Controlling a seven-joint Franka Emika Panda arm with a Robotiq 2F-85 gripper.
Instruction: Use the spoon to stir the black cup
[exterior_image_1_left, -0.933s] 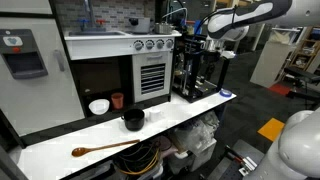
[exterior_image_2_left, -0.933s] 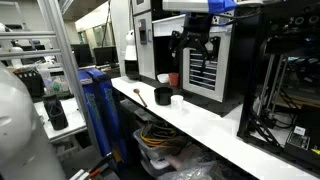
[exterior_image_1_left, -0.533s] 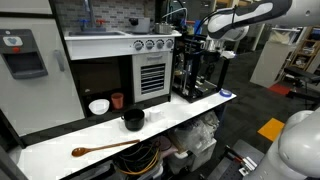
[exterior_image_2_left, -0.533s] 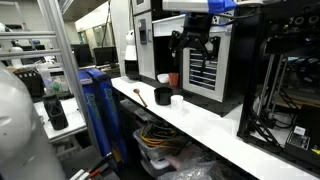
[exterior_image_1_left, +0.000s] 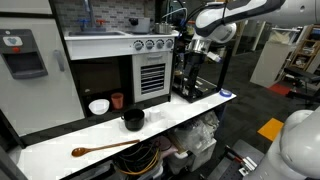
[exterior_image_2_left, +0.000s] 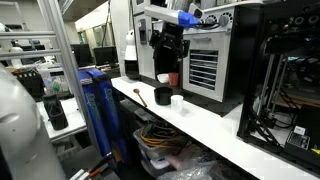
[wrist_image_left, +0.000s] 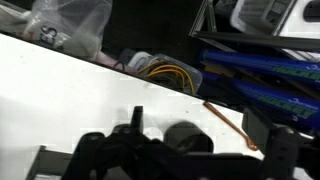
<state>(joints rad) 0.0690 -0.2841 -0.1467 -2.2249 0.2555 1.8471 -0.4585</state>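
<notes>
wooden spoon (exterior_image_1_left: 110, 148) lies flat on the white counter (exterior_image_1_left: 185, 113); gripper (exterior_image_1_left: 192, 55) hangs high, jaws spread and empty. a shallow pinch could skid it into the black cup (exterior_image_1_left: 133, 120).

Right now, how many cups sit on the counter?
2: the black cup by the spoon; the white cup beside it. Others may be hidden.

bowl (exterior_image_1_left: 98, 106): white, sat in the toy kitchen's open nook | red cup (exterior_image_1_left: 117, 100): just beside bowl | oven (exterior_image_1_left: 152, 72): stood right of both | cables (wrist_image_left: 170, 73): lay below counter edge
</notes>
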